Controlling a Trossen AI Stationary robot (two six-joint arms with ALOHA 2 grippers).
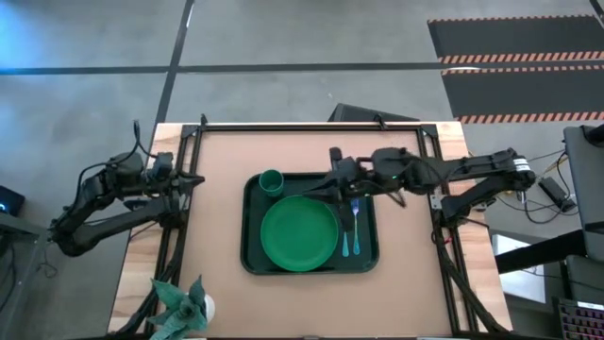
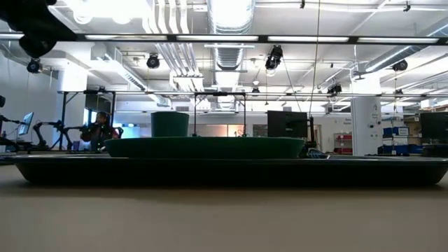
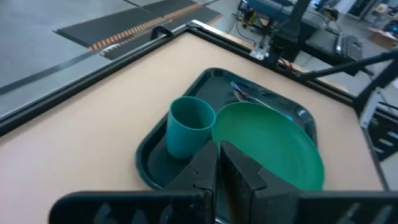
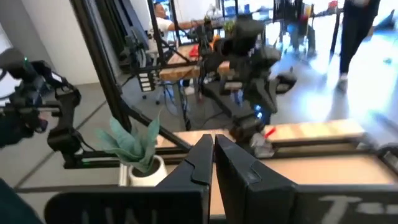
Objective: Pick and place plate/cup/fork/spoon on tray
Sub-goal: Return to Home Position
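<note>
The left arm waits folded at the table's (image 1: 226, 151) left edge, its left claw (image 1: 173, 176) clenched on nothing, fingers pressed together in its wrist view. At centre sits the dark green tray (image 1: 250, 255). The small green cup (image 1: 272, 180) stands upright in the tray's far-left corner. The round green plate (image 1: 299, 231) lies flat just beside it, filling the tray's middle. To its right, the fork (image 1: 355, 209) and spoon (image 1: 345, 244) lie on the tray's right strip; their exact contact is hard to tell. All four items appear placed, so the step seems to be pulling clear: best lift straight up, avoiding the cutlery. The right arm reaches in from the right, its right claw (image 1: 332, 185) clenched and empty, above the tray's far edge
</note>
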